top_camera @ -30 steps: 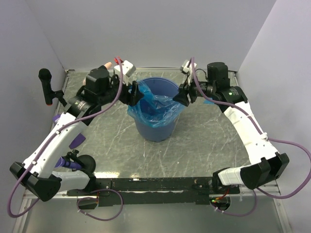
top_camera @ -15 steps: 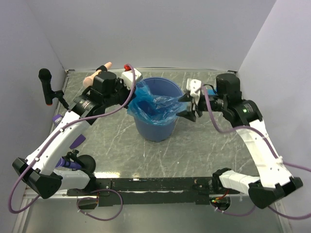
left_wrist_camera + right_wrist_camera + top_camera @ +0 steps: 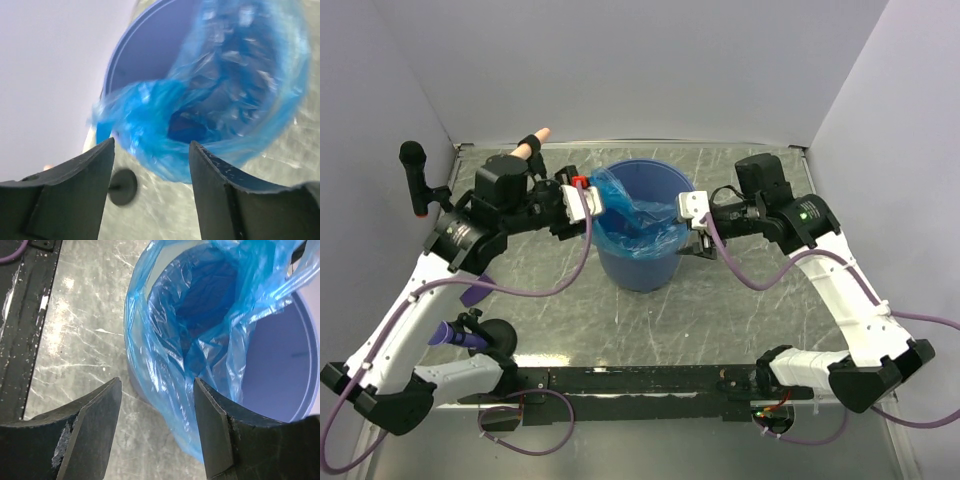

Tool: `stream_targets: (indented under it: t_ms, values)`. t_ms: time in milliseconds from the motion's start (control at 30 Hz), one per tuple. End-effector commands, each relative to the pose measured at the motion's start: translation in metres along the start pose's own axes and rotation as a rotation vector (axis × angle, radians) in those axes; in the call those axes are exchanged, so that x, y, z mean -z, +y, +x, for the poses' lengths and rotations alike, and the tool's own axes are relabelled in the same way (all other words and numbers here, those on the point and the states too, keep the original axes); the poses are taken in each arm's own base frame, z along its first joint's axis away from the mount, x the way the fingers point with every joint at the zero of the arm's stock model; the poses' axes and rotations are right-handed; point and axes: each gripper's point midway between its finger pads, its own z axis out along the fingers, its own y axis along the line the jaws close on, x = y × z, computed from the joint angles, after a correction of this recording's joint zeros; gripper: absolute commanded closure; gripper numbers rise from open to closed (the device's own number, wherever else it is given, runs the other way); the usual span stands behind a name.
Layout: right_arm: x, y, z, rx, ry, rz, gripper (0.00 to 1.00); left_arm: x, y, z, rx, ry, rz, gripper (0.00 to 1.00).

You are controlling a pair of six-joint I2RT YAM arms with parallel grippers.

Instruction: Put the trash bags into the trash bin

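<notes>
1. Found a round, rigid, medium-blue plastic trash bin [image 3: 665, 262] standing upright on the grey, marble-patterned desk [image 3: 750, 300], toward the far middle of it.
2. Found inside it a thin, translucent, bright-blue plastic film trash bag [image 3: 635, 215], crumpled and glossy, with the mouth gaping upward.
3. Saw the film filling the left and near part of the trash bin, spilling over the thick rim there and hanging partway down the outer wall.
4. Saw bare, darker-blue inner wall on the far right side of the trash bin, uncovered by film.
5. Could not tell one trash bag from several in the bunched film.
6. Noted the left hand [image 3: 150, 145] just beside the left rim, fingers spread apart with nothing clamped between them, and draped film just beyond the fingertips.
7. Noted the right hand [image 3: 157, 382] just beside the right rim, fingers also parted and gripping nothing, pointed at the film hanging over the wall.
8. Could not make out, in either wrist view, any contact between fingertips and film.
9. Saw only veined grey desk surface around the foot of the trash bin in the right wrist view.
</notes>
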Motion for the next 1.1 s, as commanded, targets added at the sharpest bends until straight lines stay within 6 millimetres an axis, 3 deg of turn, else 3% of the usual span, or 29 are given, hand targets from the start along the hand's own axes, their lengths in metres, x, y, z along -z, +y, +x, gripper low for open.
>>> stream_targets:
  t_ms: [0,167,267,433,567,800,867,1067]
  values:
    - [-0.002,-0.009,-0.012,0.071,-0.018,-0.012,0.35,0.001,-0.035,-0.024,-0.277,-0.112,0.306,0.34]
    - [-0.002,-0.011,-0.019,0.055,-0.048,0.009,0.34,-0.016,-0.060,-0.030,-0.310,-0.100,0.547,0.38]
    - [-0.003,-0.014,-0.017,0.038,-0.042,0.017,0.34,-0.015,-0.073,-0.030,-0.292,-0.066,0.664,0.41]
    - [-0.002,-0.015,-0.022,0.016,-0.051,0.002,0.35,-0.004,-0.093,-0.026,-0.364,-0.066,0.698,0.40]
    - [-0.004,-0.020,-0.023,-0.001,-0.059,0.021,0.34,0.001,-0.103,-0.026,-0.315,-0.030,0.709,0.39]
    - [-0.014,-0.024,-0.004,-0.068,0.012,-0.025,0.39,-0.004,-0.113,-0.004,-0.321,0.066,0.732,0.39]
    - [-0.015,-0.022,0.001,-0.080,0.033,-0.046,0.50,-0.004,-0.115,0.005,-0.346,0.089,0.738,0.42]
    - [-0.008,-0.015,-0.005,-0.026,0.026,-0.050,0.88,-0.007,-0.111,0.017,-0.387,0.140,0.726,0.67]
